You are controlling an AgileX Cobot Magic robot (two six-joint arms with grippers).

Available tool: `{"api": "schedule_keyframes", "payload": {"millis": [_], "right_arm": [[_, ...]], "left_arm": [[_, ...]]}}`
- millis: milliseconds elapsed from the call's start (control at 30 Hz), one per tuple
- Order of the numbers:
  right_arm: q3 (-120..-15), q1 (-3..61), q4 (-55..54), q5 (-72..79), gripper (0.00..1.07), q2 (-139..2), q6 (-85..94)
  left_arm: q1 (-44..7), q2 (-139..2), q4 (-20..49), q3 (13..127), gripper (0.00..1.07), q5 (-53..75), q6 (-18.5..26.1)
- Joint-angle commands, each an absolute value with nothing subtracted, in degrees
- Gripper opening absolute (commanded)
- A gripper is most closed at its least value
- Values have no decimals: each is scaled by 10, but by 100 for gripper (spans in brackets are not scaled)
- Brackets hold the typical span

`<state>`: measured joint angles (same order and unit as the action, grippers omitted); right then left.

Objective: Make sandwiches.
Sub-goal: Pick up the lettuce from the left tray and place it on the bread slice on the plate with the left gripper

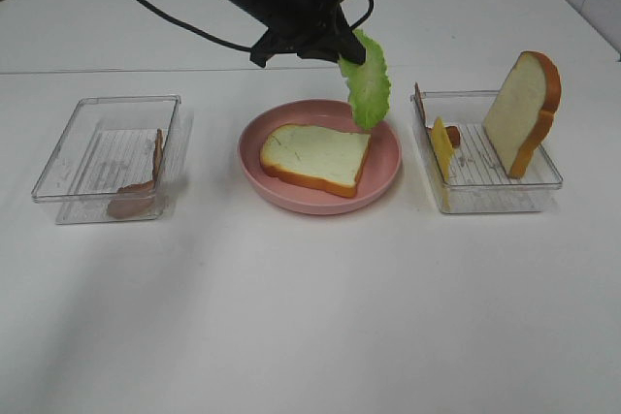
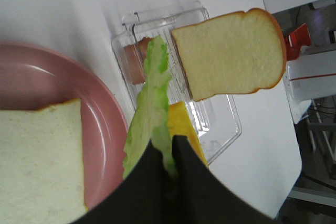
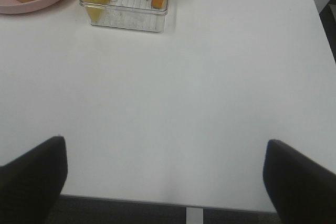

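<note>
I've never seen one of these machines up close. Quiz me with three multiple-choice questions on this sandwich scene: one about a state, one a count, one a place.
1. The left pincer is:
A wide open
B shut on lettuce
C shut on nothing

2. How many clear trays are there?
A three
B one
C two

3. The flat bread slice lies:
A on the plate
B in a tray
C in the pincer

Answers:
1 B: its jaws pinch the top of the leaf, which hangs below them.
2 C: one stands on each side of the plate.
3 A: it lies flat on the pink plate.
</note>
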<state>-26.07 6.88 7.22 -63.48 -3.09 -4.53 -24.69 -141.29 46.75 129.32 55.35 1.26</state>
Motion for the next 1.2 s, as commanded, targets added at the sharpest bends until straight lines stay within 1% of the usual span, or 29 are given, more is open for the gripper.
{"api": "schedule_keyframes", "payload": {"millis": [33, 200, 233, 267, 300, 333, 367, 400, 433, 467, 500, 533, 633, 667, 767, 867, 933, 967, 1000, 1033, 1067, 1100, 1133, 1167, 1200], "right_arm": [[-260, 66, 73, -632, 99, -28, -42], [-260, 66, 73, -632, 99, -28, -42], [-260, 66, 73, -632, 99, -28, -42], [-260, 66, 73, -632, 99, -28, -42], [-260, 66, 73, -632, 99, -28, -42], [-260, 66, 73, -632, 99, -28, -42], [-260, 66, 73, -632, 99, -28, -42], [-260, 66, 73, -632, 99, -28, -42], [-260, 66, 73, -632, 99, -28, -42], [-260, 66, 73, -632, 99, -28, -42], [-260, 66, 73, -632, 99, -28, -42], [-260, 66, 73, -632, 99, -28, -42], [-260, 66, 73, -632, 99, -28, -42], [-260, 66, 73, -632, 99, -28, -42], [-260, 66, 73, -632, 99, -28, -42], [-260, 66, 73, -632, 99, -28, -42], [-260, 66, 73, -632, 99, -28, -42], [-260, 66, 73, -632, 99, -28, -42], [-260, 66, 73, -632, 99, -28, -42], [-260, 66, 73, -632, 99, -28, -42], [-260, 66, 73, -632, 99, -28, -42], [-260, 66, 73, -632, 99, -28, -42], [-260, 66, 73, -632, 99, -28, -42], [-260, 66, 73, -632, 99, -28, -42], [-260, 66, 73, -632, 99, -28, -42]], "left_arm": [[-250, -1428, 481, 1295, 0, 567, 17], [-250, -1456, 472, 1295, 0, 583, 13], [-250, -1459, 466, 1295, 0, 584, 9], [-250, -1463, 446, 1295, 0, 585, -5], [-250, -1463, 446, 1295, 0, 585, -5], [-250, -1464, 405, 1295, 0, 585, -25], [-250, -1464, 382, 1295, 0, 585, -32], [-250, -1464, 382, 1295, 0, 585, -32], [-250, -1464, 345, 1295, 0, 585, -45], [-250, -1464, 345, 1295, 0, 585, -45], [-250, -1464, 321, 1295, 0, 585, -54], [-250, -1464, 313, 1295, 0, 583, -55], [-250, -1464, 310, 1295, 0, 579, -53], [-250, -1464, 313, 1295, 0, 573, -40], [-253, -1464, 324, 1295, 0, 563, -23], [-254, -1464, 332, 1295, 0, 560, -19], [-255, -1467, 333, 1295, 5, 560, -13], [-255, -1467, 333, 1295, 5, 560, -13], [-255, -1469, 333, 1295, 14, 567, -13], [-255, -1469, 333, 1295, 14, 567, -13], [-255, -1469, 327, 1295, 28, 570, -13], [-255, -1467, 321, 1295, 38, 570, -13], [-255, -1467, 321, 1295, 38, 570, -13], [-255, -1463, 310, 1295, 60, 567, -13], [-255, -1460, 303, 1295, 70, 568, -13]]}}
